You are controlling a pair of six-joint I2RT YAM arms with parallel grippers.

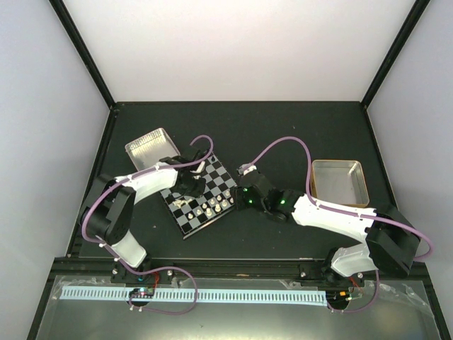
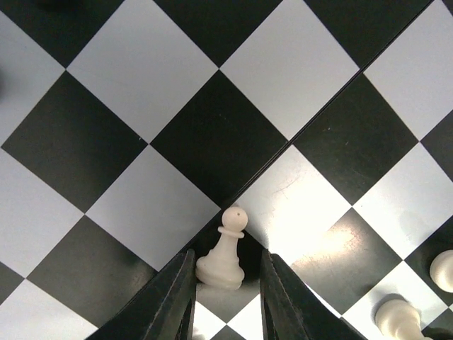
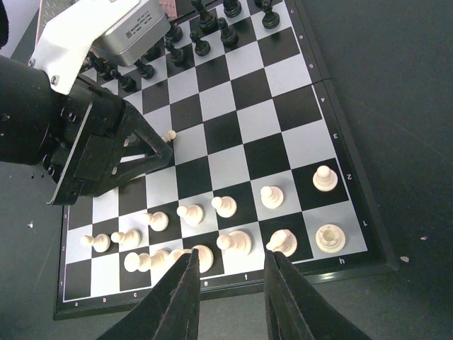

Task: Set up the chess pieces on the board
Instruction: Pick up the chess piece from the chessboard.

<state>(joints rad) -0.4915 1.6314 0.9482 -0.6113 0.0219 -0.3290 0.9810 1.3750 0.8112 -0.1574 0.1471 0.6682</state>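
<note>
Black and light-grey squares mark the small chessboard (image 1: 225, 178), which lies askew in the middle of the dark table (image 1: 283, 134) in the overhead view. The cream-white chess pieces (image 1: 209, 207) crowd its near edge. The left tool (image 1: 190, 185) is down over the board and the right tool (image 1: 239, 197) waits at its right side. Two rectangular metal trays flank the board, the ribbed silver one (image 1: 148, 149) behind it on the left and the smooth one (image 1: 340, 183) well apart on the right. Neither shows a piece inside. From the left wrist, a single cream-white pawn (image 2: 223, 251) lies tipped over on a dark square with the black fingers (image 2: 173, 297) close on either side. Whether they pinch it or stand just clear I cannot tell. From the right wrist, that pawn sits mid-board, apart from the white ranks and from the tiny black pieces (image 3: 200, 44) at the far side. The right tool's own fingers are spread with nothing between them. The step in hand looks like seating this pawn. I judge the next move calls for centring it on a free square in white's pawn row without tipping its neighbours.
</note>
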